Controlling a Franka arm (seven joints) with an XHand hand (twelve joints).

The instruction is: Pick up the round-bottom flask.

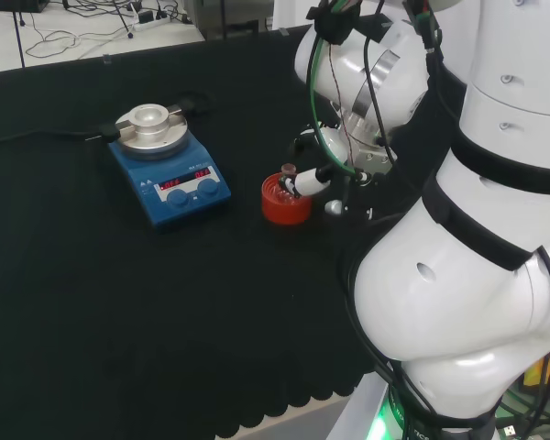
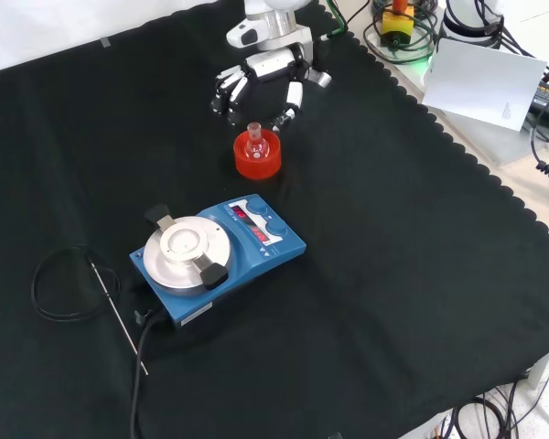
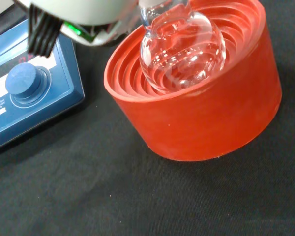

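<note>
Approach stage, with the pick-up not yet made. Round-bottom flask [image 2: 253, 140] seated in the red ribbed stand [image 2: 257, 159] on the black-clothed table [image 2: 421, 274], just beyond the blue hotplate stirrer [image 2: 221, 252] in the front view. In the wrist view, clear bulb [image 3: 182, 51] resting in the stand's ribbed bowl, apparently empty, though hard to tell through the glass. Hand [image 2: 256, 82] near the flask on the far side in the front view, fingers [image 2: 227, 95] spread and only slightly bent, one fingertip close by the neck; nothing held, and no contact with the glass to be made out. In the head view, hand [image 1: 313, 181] just right of the stand [image 1: 285, 199], a finger reaching toward the neck. Done so far, by judgement: arrival beside the flask. Left to do: closing round the neck, then lifting clear of the stand. Long axis of the flask upright, running from bulb to neck; mouth pointing up, with no evident tilt
</note>
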